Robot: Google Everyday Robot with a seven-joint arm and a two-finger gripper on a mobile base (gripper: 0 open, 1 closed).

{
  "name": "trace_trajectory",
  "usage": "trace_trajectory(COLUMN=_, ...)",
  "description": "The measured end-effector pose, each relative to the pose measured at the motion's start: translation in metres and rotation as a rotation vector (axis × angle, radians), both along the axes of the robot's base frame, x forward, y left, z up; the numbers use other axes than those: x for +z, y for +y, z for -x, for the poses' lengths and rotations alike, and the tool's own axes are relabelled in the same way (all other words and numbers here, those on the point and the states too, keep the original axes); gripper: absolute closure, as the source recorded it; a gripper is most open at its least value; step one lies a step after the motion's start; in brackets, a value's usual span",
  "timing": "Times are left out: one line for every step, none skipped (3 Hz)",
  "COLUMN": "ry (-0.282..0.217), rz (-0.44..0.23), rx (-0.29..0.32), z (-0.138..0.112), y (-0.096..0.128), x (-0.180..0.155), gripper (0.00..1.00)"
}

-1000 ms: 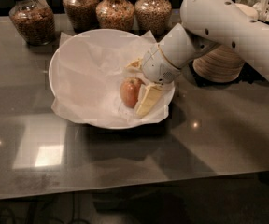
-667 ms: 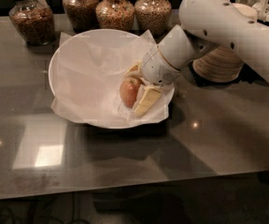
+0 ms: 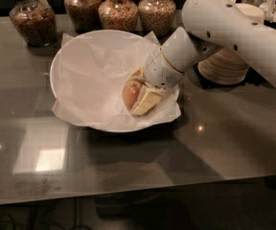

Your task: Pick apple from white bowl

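Note:
The apple, reddish-orange, sits in the right part of the wide white bowl, which is lined with crinkled white paper. My gripper reaches down into the bowl from the right. Its two pale yellow fingers sit on either side of the apple and close on it. The apple's right side is hidden behind the fingers and the wrist. My white arm stretches in from the upper right.
Several glass jars of grain line the back of the dark glossy table. A stack of tan plates stands just right of the bowl, behind my arm. White utensils stand at the far right corner.
The gripper is now closing around the apple in the bowl. The apple and fingers have shifted only very slightly.

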State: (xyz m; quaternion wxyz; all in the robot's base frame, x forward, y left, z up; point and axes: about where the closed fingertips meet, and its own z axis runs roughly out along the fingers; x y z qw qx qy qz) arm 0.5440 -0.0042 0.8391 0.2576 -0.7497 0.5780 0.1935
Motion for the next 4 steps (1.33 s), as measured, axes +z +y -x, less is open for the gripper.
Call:
trace_trajectory(ry=0.000, rz=0.000, rx=0.000, z=0.000, y=0.000, x=0.000, gripper=1.00)
trace_trajectory(ry=0.016, rz=-0.046, rx=-0.003, z=0.001, y=0.001, x=0.002, gripper=1.00)
trace_trajectory(ry=0.015, rz=-0.159, rx=0.019, z=0.007, y=0.015, x=0.027, gripper=1.00)
trace_trajectory(ry=0.024, rz=-0.256, rx=0.057, z=0.012, y=0.034, x=0.061, gripper=1.00)
